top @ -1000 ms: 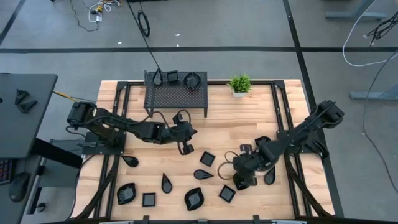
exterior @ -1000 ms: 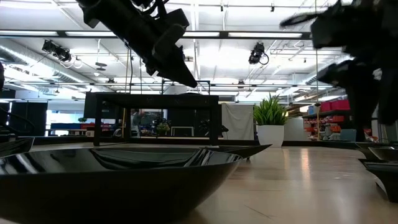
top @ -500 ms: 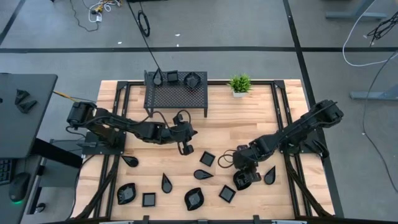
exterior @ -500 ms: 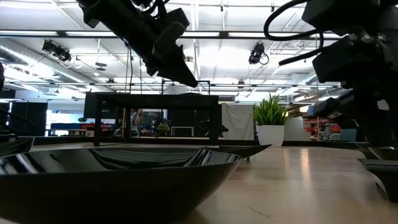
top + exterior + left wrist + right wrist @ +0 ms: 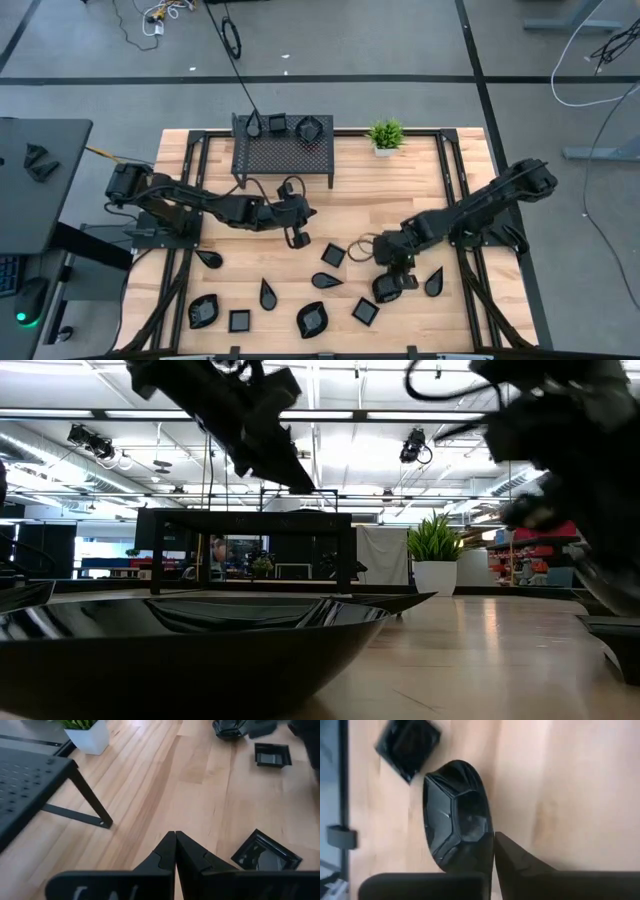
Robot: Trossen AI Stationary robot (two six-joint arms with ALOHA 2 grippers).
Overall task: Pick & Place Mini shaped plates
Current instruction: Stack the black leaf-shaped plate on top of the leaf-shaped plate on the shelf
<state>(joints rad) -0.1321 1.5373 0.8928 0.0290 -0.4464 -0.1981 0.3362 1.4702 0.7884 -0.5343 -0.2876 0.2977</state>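
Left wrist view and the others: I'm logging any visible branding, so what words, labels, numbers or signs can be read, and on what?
None can be read.
Pale marks on the left wrist view's dark tool housing: cut off, unreadable.
Red shop-like signs in the room behind the table: too blurred to read.

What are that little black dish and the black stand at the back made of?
The dish looks like glossy black ceramic or plastic: sharp facets catch bright highlights. The stand looks like matte black perforated metal, dotted with fine holes, on thin legs.
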